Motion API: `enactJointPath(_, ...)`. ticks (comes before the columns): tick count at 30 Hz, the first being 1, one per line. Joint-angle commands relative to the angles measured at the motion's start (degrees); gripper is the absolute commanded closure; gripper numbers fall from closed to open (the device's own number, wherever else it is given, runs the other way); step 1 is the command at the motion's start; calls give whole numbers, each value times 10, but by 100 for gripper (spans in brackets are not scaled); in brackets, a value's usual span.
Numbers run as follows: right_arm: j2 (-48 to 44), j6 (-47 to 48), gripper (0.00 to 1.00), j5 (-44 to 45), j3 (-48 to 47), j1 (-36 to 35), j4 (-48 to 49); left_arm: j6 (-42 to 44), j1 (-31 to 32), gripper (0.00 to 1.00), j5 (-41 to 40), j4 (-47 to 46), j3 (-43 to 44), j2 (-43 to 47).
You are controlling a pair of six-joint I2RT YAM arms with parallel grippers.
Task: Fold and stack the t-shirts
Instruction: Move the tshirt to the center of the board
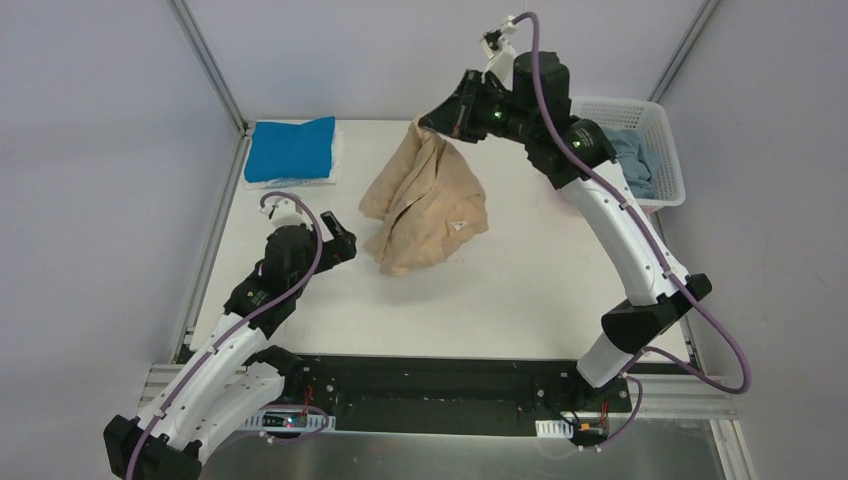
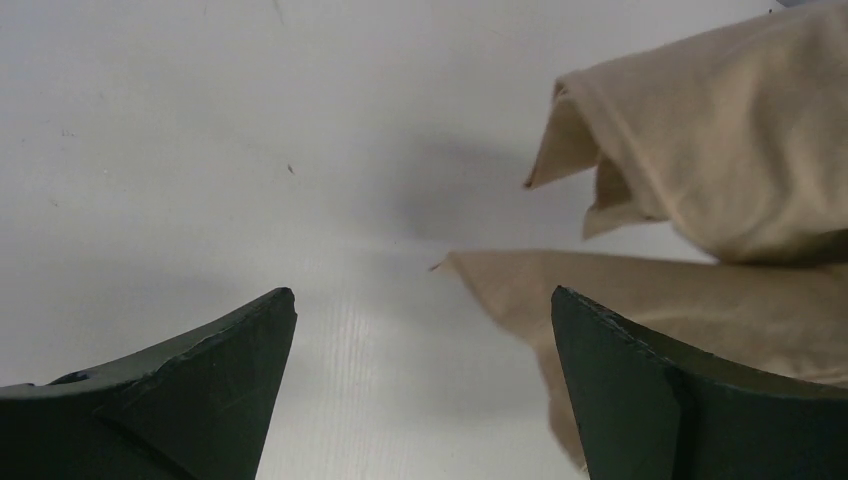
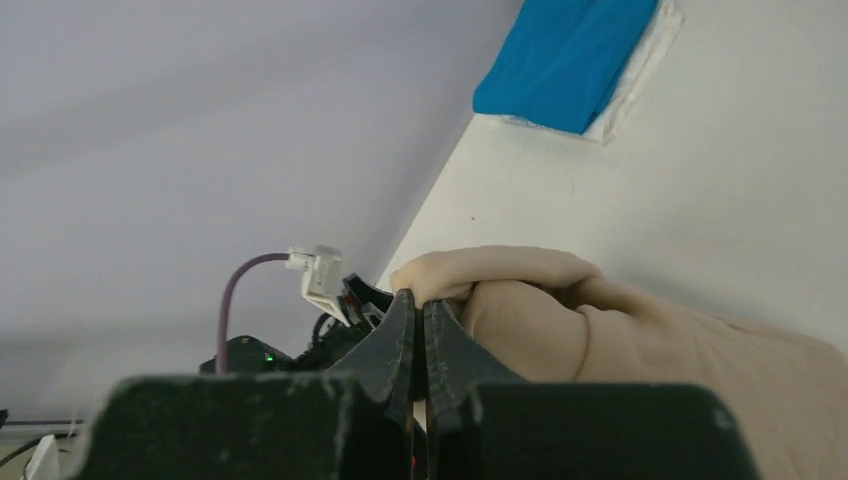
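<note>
A large tan t-shirt (image 1: 425,200) hangs bunched from its top edge, its lower part in the air above the white table (image 1: 520,290). My right gripper (image 1: 432,122) is shut on that top edge, with the tan t-shirt (image 3: 560,310) pinched between its jaws (image 3: 420,300). My left gripper (image 1: 345,243) stands open just left of the shirt's lower edge, nothing between its fingers; in its view the tan t-shirt (image 2: 720,160) lies ahead and to the right of the gripper (image 2: 423,305). A folded bright blue t-shirt (image 1: 291,148) lies at the table's far left corner.
A white lattice basket (image 1: 640,130) at the far right holds a grey-blue shirt (image 1: 632,158). The blue t-shirt rests on a white cloth or sheet (image 1: 335,160). Metal frame posts stand at the table's back corners.
</note>
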State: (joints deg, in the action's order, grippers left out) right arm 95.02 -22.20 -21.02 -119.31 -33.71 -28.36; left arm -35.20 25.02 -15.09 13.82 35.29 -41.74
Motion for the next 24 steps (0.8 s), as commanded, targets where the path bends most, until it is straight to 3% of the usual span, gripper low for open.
enactJointPath(1, -51, 23, 100, 104, 56, -15, 4, -17, -8, 1, -27, 25, -13, 30)
enactJointPath(5, -81, 42, 100, 184, 157, 12, -24, -21, -7, 1, -28, 30, -14, 28)
enactJointPath(12, -82, 37, 100, 158, 404, 156, -34, -31, -8, 1, -28, 31, -4, -26)
enactJointPath(16, -54, 53, 69, 197, 453, 185, -23, -38, -8, 1, -22, 30, 6, -77)
enactJointPath(18, -46, 62, 36, 230, 445, 186, -32, -41, -8, 1, -11, 28, 13, -105)
enactJointPath(20, -56, 63, 10, 249, 438, 184, -29, -43, -8, 1, 8, 18, 23, -139)
enactJointPath(21, -67, 64, 2, 258, 438, 182, -22, -43, -8, 1, 17, 8, 24, -148)
enactJointPath(24, -107, 64, 1, 292, 449, 179, 6, -48, -8, 1, 54, -23, 29, -198)
